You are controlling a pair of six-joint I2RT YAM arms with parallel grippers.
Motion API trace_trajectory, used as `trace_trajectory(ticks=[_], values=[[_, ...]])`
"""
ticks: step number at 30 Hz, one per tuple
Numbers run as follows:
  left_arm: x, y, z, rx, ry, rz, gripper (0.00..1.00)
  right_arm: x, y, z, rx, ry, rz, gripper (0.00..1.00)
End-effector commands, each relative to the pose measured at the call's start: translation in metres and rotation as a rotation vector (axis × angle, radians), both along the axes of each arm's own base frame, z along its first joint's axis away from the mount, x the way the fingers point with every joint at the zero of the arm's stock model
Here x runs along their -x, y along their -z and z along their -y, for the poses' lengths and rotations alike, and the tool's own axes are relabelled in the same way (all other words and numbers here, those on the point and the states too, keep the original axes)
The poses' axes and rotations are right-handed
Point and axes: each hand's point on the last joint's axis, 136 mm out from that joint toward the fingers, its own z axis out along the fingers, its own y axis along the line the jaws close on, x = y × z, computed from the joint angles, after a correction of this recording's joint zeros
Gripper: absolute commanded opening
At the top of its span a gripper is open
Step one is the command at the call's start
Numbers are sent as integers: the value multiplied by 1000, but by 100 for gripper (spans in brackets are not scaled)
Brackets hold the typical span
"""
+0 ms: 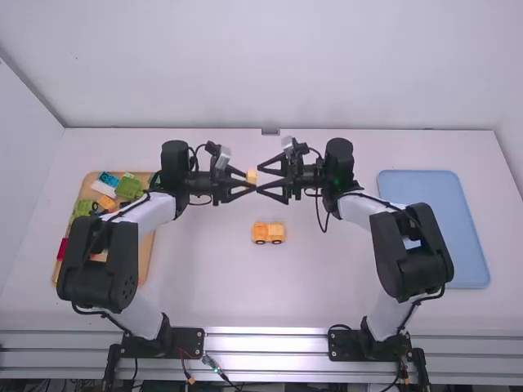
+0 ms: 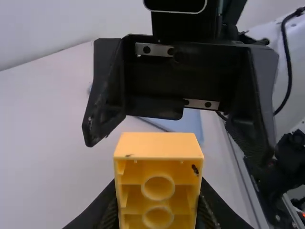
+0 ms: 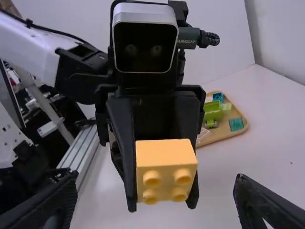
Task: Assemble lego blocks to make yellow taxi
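Observation:
In the high view a yellow block [image 1: 252,176] hangs above the table between the facing grippers. My left gripper [image 1: 248,181] is shut on it; in the left wrist view the block [image 2: 158,179] sits between the tips of the left gripper [image 2: 159,210]. The right gripper [image 1: 266,181] stands open just right of the block, not touching it as far as I can tell. In the right wrist view its own gripper [image 3: 156,202] has widely spaced fingers, with the studded block [image 3: 166,169] beyond. A yellow car body [image 1: 268,233] with wheels stands on the table nearer the bases.
At the left a wooden tray [image 1: 145,260] holds green, blue, white, red and orange blocks, partly behind the left arm. A blue tray [image 1: 445,237] lies at the right beside the right arm. Bare white table [image 1: 270,294] surrounds the car body.

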Motion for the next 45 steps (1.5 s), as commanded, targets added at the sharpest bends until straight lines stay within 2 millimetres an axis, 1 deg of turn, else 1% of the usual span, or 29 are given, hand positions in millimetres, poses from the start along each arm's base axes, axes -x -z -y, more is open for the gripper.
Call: trace_trajectory(ticks=[1,3,10,13,15,19,26,28,29,30,31,32,34,36,38,39,45], values=[[3,-6,0,17,40,37,8,3,-20,0,-24,-39,86,84],[7,-5,1,22,66,62,8,7,-22,0,-30,-61,102,80],[8,-4,1,24,72,64,8,10,-22,-4,-30,-71,94,77],[10,-2,2,20,77,82,8,6,-22,-5,-26,-45,64,75],[11,-1,6,16,84,87,8,0,-21,-5,-21,-11,42,72],[8,1,9,2,68,87,7,1,-21,-6,-21,-13,42,72],[9,-1,10,7,75,95,8,5,-21,-16,-21,-21,46,72],[9,-1,10,7,75,95,8,5,-21,-16,-21,-19,45,63],[9,-1,10,7,75,95,8,5,-21,-16,-21,-19,46,63],[9,-1,10,7,75,95,8,4,-21,-15,-21,-17,45,59],[9,-1,10,7,75,95,8,4,-21,-14,-21,-14,45,51],[9,-1,10,7,75,95,8,3,-21,-14,-21,-14,45,50],[9,-1,10,7,75,95,8,4,-21,-14,-21,-15,46,43],[9,-1,10,7,75,95,8,4,-21,-14,-21,-15,46,42],[9,-1,10,6,75,95,9,4,-21,-14,-21,-15,46,37],[9,-1,10,6,75,95,9,4,-21,-14,-21,-14,46,36],[9,-1,10,6,75,99,12,4,-21,-14,-22,-15,53,26]])
